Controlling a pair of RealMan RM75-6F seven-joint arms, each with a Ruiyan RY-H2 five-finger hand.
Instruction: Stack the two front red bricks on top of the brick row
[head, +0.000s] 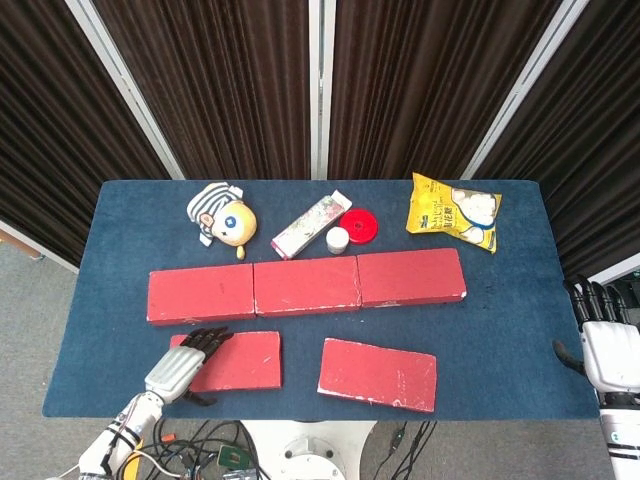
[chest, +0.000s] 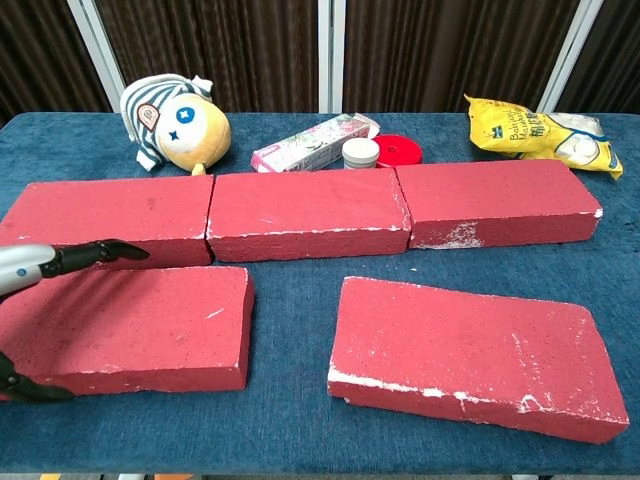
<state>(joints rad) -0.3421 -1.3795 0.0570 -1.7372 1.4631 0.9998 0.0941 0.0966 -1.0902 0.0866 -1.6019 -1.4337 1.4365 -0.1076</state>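
The left hand is spread over the left end of the front left brick, fingers apart above its top and the thumb below its front edge; nothing is gripped yet, and contact cannot be confirmed. The step in hand is judged to be the first pick. This brick lies near the table's front edge, just in front of the brick row, which spans the table's middle. A closing of fingers and thumb across the brick's short end is called for next, then a lift back onto the row. The front right brick lies slightly askew, well apart from the first. Bare blue table is left at the right, where the right hand hangs beyond the edge, fingers open and holding nothing.
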